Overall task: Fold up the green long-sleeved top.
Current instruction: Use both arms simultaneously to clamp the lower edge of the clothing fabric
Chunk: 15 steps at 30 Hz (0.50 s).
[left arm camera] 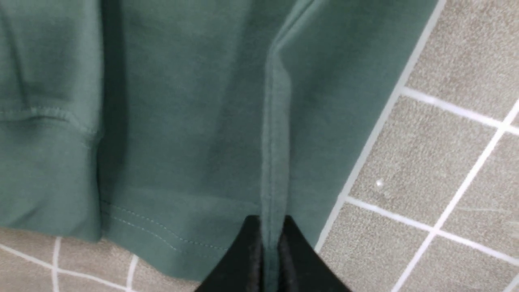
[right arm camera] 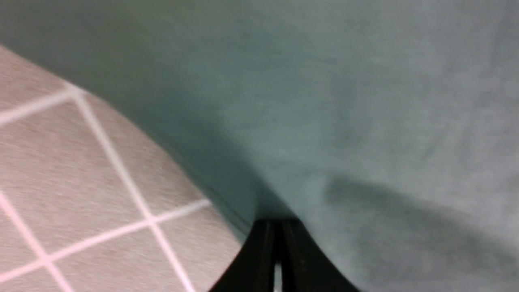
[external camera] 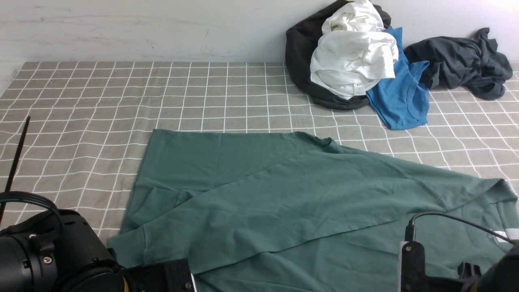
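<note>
The green long-sleeved top (external camera: 284, 194) lies spread across the near half of the table, with one sleeve folded diagonally over the body and its cuff (external camera: 134, 243) near the front left. In the left wrist view my left gripper (left arm camera: 271, 221) is shut on a raised ridge of the green top (left arm camera: 182, 121) at its stitched hem. In the right wrist view my right gripper (right arm camera: 277, 222) has its jaws nearly together, pinching the edge of the green top (right arm camera: 344, 101) where it meets the tablecloth. In the front view both sets of fingertips are hidden low at the frame's bottom edge.
The table wears a grey checked cloth (external camera: 121, 93). At the back right lies a pile: a black garment (external camera: 300, 52), a white one (external camera: 352, 52), a blue shirt (external camera: 401, 97) and a dark grey garment (external camera: 462, 61). A thin black rod (external camera: 16, 158) stands at the left.
</note>
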Each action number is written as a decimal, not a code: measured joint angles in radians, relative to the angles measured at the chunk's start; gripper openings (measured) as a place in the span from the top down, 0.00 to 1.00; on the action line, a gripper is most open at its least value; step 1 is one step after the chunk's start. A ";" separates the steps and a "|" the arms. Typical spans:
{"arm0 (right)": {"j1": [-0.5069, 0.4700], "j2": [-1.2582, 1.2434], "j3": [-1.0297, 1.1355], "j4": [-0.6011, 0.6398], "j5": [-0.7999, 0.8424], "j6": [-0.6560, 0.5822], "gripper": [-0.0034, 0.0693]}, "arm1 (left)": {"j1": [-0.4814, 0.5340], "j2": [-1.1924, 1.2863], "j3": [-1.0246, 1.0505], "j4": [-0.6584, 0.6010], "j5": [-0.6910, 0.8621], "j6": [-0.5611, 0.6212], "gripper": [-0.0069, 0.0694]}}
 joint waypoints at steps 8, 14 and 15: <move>0.000 0.000 0.027 0.008 -0.040 -0.132 0.49 | 0.000 0.000 0.000 -0.003 -0.025 -0.001 0.92; 0.000 -0.010 0.078 -0.083 -0.108 -0.133 0.40 | 0.000 0.000 0.000 -0.004 -0.032 -0.001 0.92; 0.000 -0.010 0.080 -0.089 -0.110 -0.122 0.40 | 0.000 0.000 0.000 -0.004 -0.034 -0.001 0.92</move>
